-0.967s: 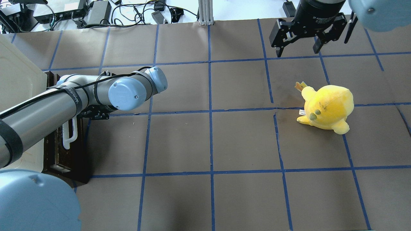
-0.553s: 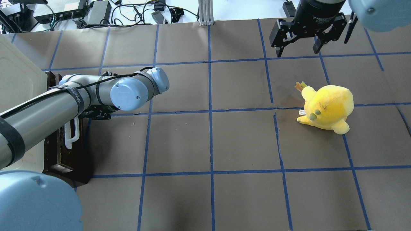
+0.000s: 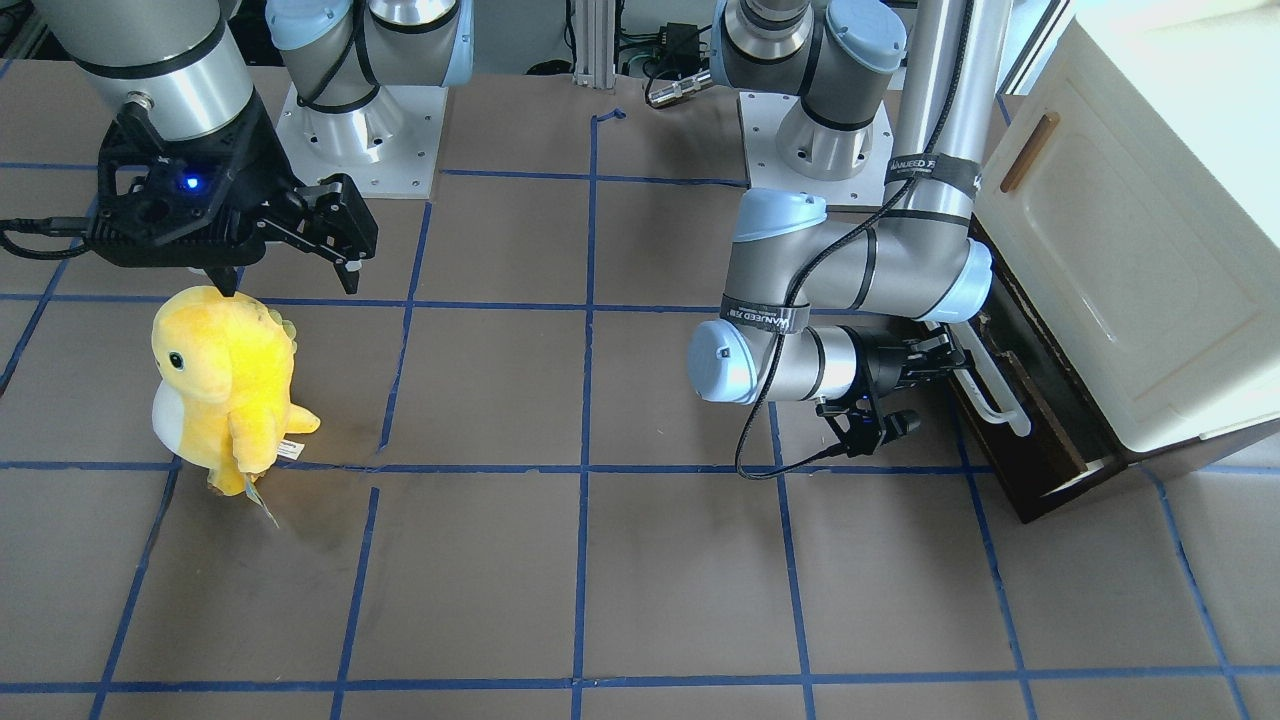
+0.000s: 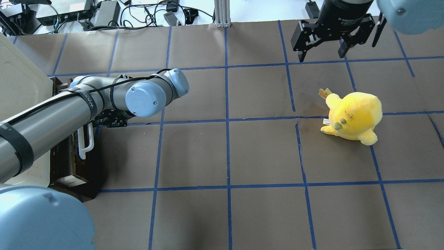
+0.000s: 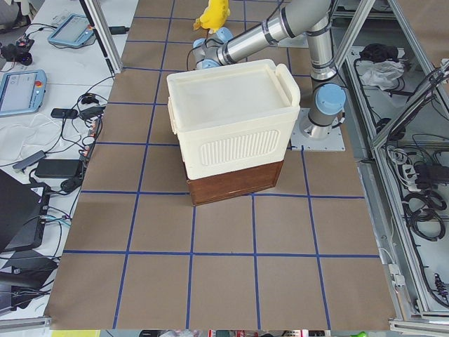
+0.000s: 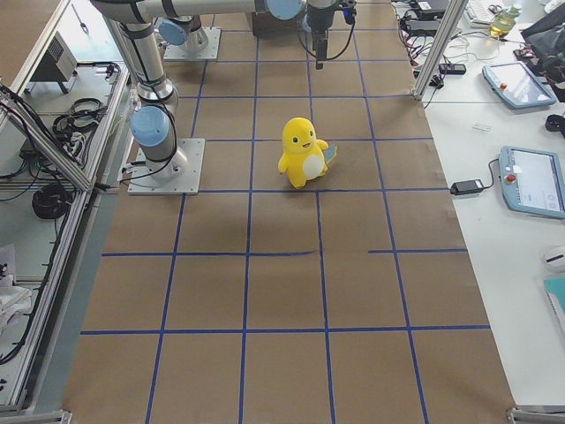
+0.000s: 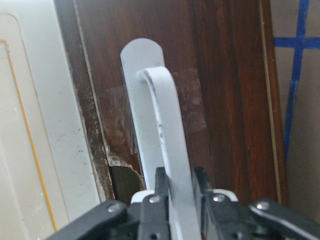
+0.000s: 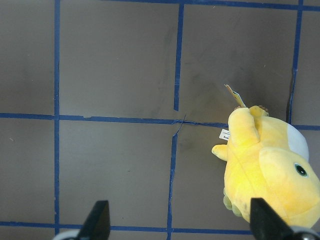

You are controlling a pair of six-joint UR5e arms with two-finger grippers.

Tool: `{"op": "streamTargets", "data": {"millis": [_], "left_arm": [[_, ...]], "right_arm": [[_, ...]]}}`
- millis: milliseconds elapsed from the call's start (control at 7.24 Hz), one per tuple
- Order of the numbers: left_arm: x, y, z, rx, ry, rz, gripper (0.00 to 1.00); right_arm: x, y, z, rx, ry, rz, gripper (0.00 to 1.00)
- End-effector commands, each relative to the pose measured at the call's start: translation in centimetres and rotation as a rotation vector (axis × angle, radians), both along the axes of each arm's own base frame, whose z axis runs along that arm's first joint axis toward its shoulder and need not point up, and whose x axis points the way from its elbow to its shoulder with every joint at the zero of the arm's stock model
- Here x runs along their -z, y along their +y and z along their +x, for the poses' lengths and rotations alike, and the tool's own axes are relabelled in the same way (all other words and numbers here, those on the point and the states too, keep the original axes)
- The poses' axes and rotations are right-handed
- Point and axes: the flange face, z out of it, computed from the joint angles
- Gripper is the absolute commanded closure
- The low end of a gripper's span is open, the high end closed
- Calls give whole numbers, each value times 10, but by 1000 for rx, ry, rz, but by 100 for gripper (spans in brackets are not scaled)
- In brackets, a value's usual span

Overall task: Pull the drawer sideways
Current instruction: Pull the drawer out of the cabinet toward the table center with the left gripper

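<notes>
The drawer (image 4: 71, 166) has a dark brown wooden front (image 7: 225, 100) and a long white bar handle (image 7: 160, 125). It sits at the base of the cream cabinet (image 3: 1150, 220) at the table's left and stands pulled out a little. My left gripper (image 7: 178, 176) is shut on the handle (image 4: 85, 144), also seen in the front-facing view (image 3: 950, 358). My right gripper (image 4: 322, 52) is open and empty, high over the far right of the table, its fingers spread wide in its wrist view (image 8: 180, 220).
A yellow plush toy (image 4: 353, 116) stands on the right half of the table, below and near the right gripper (image 3: 290, 275). The cabinet door has a small brown handle (image 3: 1030, 150). Brown paper with blue tape lines covers the table.
My left arm has moved to the right with the white handle in its grip. The drawer has slid out from the cabinet by a little. The right arm has not moved.
</notes>
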Motion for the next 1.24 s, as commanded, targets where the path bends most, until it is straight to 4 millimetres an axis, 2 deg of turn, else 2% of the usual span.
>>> {"op": "streamTargets", "data": {"millis": [0,553,1105], "left_arm": [[-1,0,-8,7,9,-2,78],[-12,-7,-26,3,53,-26,78],[-10,-9,-37,9,66,-25,78]], "right_arm": [[0,0,0,0,0,0,0],[0,0,0,0,0,0,0],[0,0,0,0,0,0,0]]}}
